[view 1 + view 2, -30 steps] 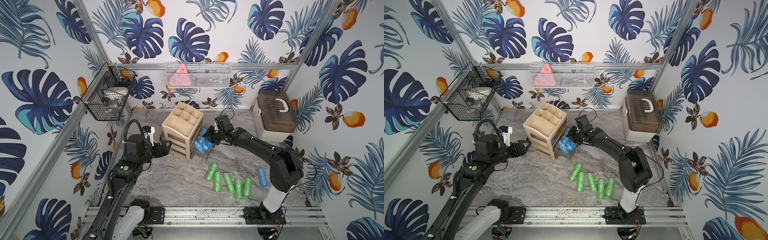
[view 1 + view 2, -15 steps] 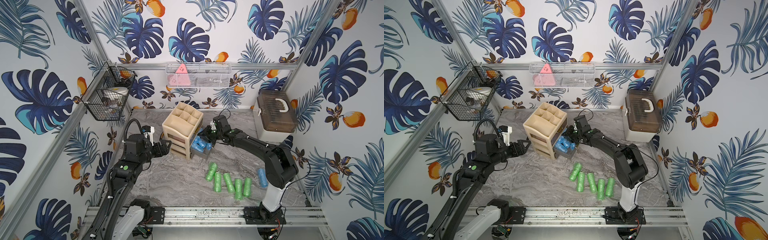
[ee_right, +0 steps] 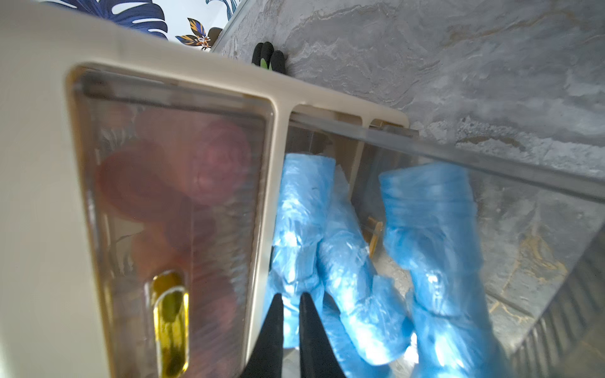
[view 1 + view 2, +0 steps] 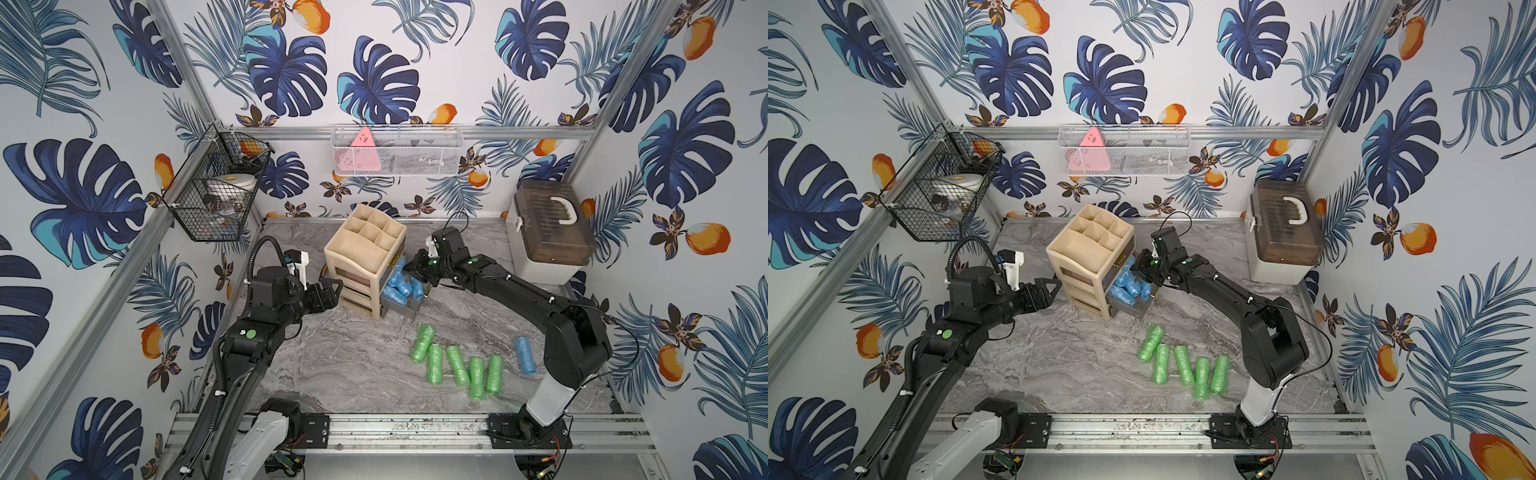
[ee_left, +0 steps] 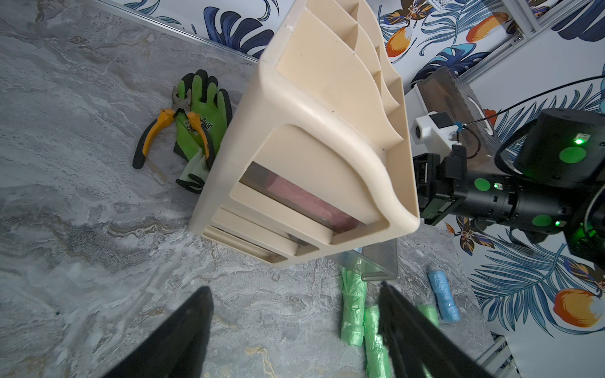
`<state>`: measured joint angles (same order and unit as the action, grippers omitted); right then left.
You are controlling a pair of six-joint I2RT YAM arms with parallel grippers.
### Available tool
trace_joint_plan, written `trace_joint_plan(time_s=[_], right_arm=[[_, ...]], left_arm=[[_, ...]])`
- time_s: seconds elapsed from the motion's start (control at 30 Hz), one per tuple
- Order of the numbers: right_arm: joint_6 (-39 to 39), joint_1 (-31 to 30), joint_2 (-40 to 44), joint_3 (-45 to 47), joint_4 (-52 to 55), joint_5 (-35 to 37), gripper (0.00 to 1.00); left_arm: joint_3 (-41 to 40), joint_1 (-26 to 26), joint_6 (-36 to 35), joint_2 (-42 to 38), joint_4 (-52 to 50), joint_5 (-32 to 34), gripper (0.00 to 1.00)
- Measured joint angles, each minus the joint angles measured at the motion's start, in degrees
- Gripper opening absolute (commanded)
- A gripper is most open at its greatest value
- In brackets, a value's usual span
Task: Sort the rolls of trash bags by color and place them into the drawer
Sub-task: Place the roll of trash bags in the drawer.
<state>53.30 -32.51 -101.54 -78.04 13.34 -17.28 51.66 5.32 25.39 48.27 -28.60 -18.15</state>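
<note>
I see right gripper (image 3: 291,296) pinched closed over blue rolls (image 3: 343,245) in open drawer (image 3: 458,152); left gripper (image 5: 293,288) agape beside organizer (image 5: 311,98).

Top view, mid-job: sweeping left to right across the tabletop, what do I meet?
left gripper → beige drawer unit → row of five green rolls → single blue roll. The right gripper and the open drawer overlap the unit, so I left them out.
</note>
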Motion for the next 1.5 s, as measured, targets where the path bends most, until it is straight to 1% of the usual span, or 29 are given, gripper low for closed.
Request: trace_joint_plan(time_s=[0.17, 0.33, 0.47, 0.63, 0.83, 1.17, 1.5], right_arm=[[0.0, 0.0, -4.0, -0.4, 0.0, -1.2, 0.1], [-0.3, 0.0, -5.3, -1.5, -0.9, -2.1, 0.12], [-0.4, 0.0, -5.1, -1.3, -1.0, -2.1, 0.17], [-1.5, 0.0, -4.6, -0.9, -1.0, -2.9, 0.17], [-3.4, 0.0, -1.1, 0.5, -0.9, -2.6, 0.2], [-5.6, 0.0, -2.5, -3.3, -0.2, -3.5, 0.26], [-7.6, 0.0, -1.6, -2.6, 1.3, -3.8, 0.24]], left_arm=[[0.1, 0.0, 0.0, -0.1, -0.2, 0.0, 0.83], [0.1, 0.0, 0.0, -0.1, -0.7, 0.3, 0.84], [0.2, 0.0, 0.0, 0.2, -1.0, 0.4, 0.84], [1.1, 0.0, 0.0, 0.9, -1.3, 0.5, 0.84], [2.3, 0.0, 0.0, 1.2, -1.4, 0.9, 0.84], [2.4, 0.0, 0.0, 1.0, -1.5, 1.5, 0.84], [2.3, 0.0, 0.0, 1.2, -1.6, 1.4, 0.84]])
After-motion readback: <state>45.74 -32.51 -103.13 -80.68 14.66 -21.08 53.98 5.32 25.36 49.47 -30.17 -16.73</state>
